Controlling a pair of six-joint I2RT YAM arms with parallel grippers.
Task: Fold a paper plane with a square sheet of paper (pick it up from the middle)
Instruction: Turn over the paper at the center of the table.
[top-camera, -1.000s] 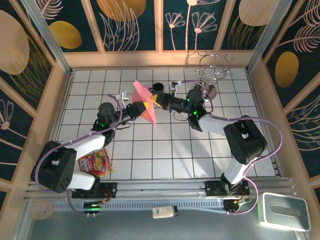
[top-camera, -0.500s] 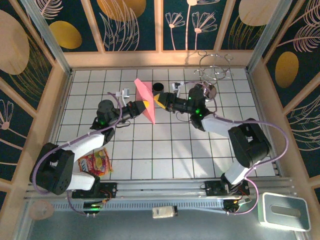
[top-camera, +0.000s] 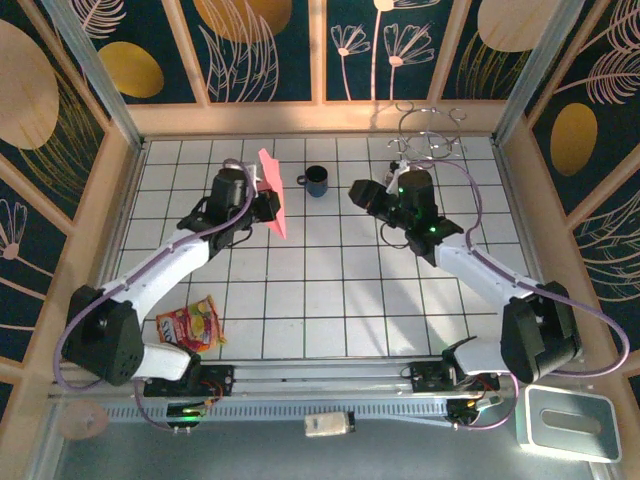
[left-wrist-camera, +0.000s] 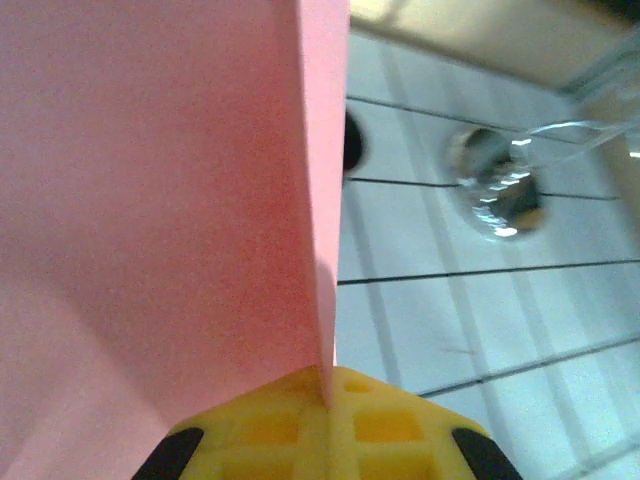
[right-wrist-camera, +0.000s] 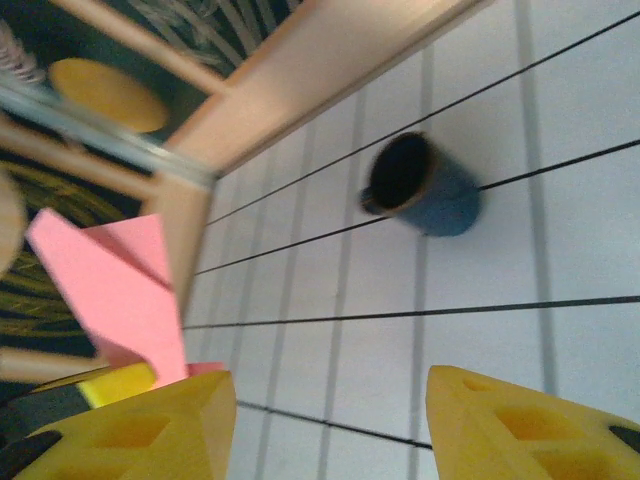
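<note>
Above the far half of the counter (top-camera: 330, 300), just left of the mug (top-camera: 318, 180), the plane (top-camera: 271, 192) is held clear of the tiles, standing on edge. It is pinched at its folded centre crease by the left jaws, which are closed tight on it. From the left wrist, two pink layers are seen to rise out of the yellow pads (left-wrist-camera: 400, 395). The right jaws are clearly parted and nothing is held in them. They are turned toward the mug and kept well apart from the plane.

The folding is judged to be at an early stage, since the sheet is only seen loosely folded at its middle. What is left seems large: perhaps the nose and wings must be folded and the plane set down. How sharp the creases are cannot be told. A snack packet (top-camera: 192, 325) is seen unused near the left base.
</note>
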